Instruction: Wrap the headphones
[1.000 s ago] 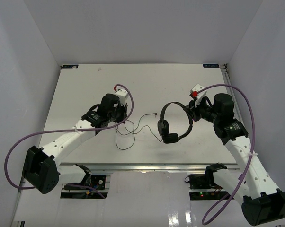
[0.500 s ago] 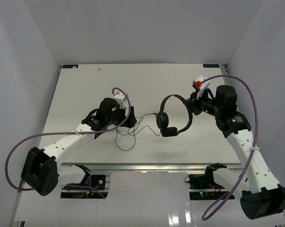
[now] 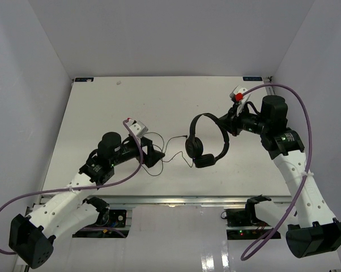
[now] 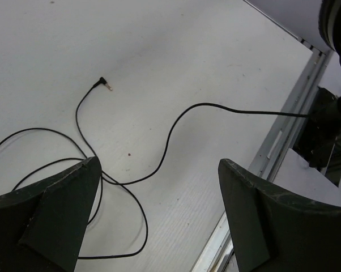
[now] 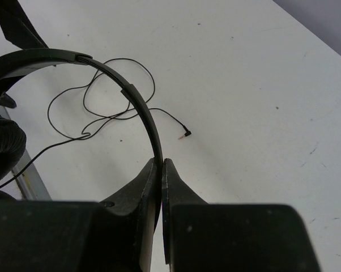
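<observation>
The black headphones [image 3: 207,117] hang at the table's middle right, earcups [image 3: 194,147] lowest. My right gripper [image 3: 226,127] is shut on the thin headband [image 5: 137,102], which runs between its closed fingertips [image 5: 161,164]. The thin cord [image 3: 171,155] trails left over the table into loose loops [image 5: 102,113], and its plug [image 3: 184,136] lies free. My left gripper [image 3: 150,156] hovers over those loops, wide open, with bare table and a cord loop [image 4: 131,226] between its fingers [image 4: 51,209]. The plug [image 4: 105,86] and another cord stretch [image 4: 176,122] lie beyond.
The table's near edge is a metal rail [image 4: 284,136], close to the left gripper's right finger. White walls [image 3: 40,85] close in the table on the left, back and right. Purple arm cables [image 3: 298,119] arc beside both arms.
My left gripper has opened, let go of the cord and moved up and slightly toward the near side. The right gripper has shifted the headphones slightly toward the far side.
</observation>
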Controlling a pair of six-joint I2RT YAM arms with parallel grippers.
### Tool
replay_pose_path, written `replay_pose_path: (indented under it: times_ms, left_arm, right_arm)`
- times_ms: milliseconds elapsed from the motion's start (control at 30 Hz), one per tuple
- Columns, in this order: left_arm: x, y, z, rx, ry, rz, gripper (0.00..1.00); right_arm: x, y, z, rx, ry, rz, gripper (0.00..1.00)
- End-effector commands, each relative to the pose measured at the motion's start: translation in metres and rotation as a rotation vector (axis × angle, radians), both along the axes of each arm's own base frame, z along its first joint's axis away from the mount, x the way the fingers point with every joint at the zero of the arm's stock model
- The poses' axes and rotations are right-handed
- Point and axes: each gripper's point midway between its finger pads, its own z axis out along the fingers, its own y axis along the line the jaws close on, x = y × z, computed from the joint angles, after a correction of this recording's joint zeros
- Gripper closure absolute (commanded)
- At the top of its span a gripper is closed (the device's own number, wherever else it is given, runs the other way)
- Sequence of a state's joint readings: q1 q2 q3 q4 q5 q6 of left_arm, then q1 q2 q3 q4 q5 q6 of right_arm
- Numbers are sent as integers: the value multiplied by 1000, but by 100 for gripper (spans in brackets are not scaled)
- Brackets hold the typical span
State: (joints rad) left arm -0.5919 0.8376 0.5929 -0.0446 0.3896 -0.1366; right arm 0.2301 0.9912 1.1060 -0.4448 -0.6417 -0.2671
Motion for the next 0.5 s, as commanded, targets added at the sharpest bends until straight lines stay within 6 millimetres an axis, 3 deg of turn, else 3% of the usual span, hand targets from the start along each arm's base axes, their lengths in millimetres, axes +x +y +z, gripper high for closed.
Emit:
replay_pose_path:
  times_ms: [0, 200, 467]
  left_arm:
    - [-30, -31, -3, -18, -100, -232, 6]
    - [-28, -41, -31, -4, -141, -245, 5]
    - [-12, -54, -56, -10, -128, -233, 9]
  right_arm:
    - [-6, 8, 38, 67, -40, 64, 92]
    - [-7, 7, 58, 97, -46, 61, 92]
    - [-13, 10, 63, 129, -22, 80, 92]
